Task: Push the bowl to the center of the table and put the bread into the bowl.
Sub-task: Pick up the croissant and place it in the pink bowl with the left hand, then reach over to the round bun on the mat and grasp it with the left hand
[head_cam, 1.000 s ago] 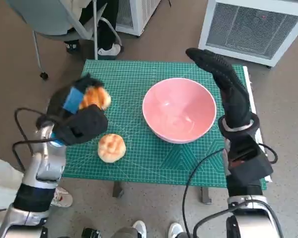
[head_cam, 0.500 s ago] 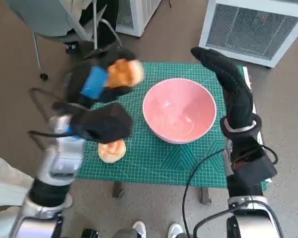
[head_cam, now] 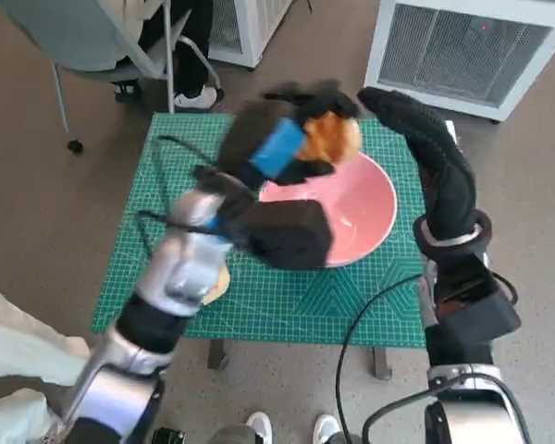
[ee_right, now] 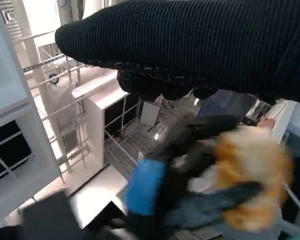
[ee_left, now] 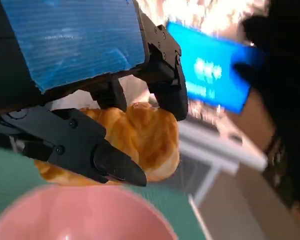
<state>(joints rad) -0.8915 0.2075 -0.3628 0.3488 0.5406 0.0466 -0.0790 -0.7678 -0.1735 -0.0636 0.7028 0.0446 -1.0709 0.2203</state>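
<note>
above the bowl's [head_cam: 370, 217] far rim, left hand [head_cam: 291, 139] holds bread [head_cam: 331, 137].

A golden, crusty bread roll [head_cam: 331, 137] hangs in the upper middle of the head view, above the far rim of the pink bowl [head_cam: 365, 208]. The bowl stands upright on the green mat. A second pale roll [head_cam: 215, 284] peeks out at lower left.

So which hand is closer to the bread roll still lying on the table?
The left. The left hand is up over the pink bowl, holding another bread; its forearm hides most of that roll. The right hand is raised to the right of the bowl.
</note>
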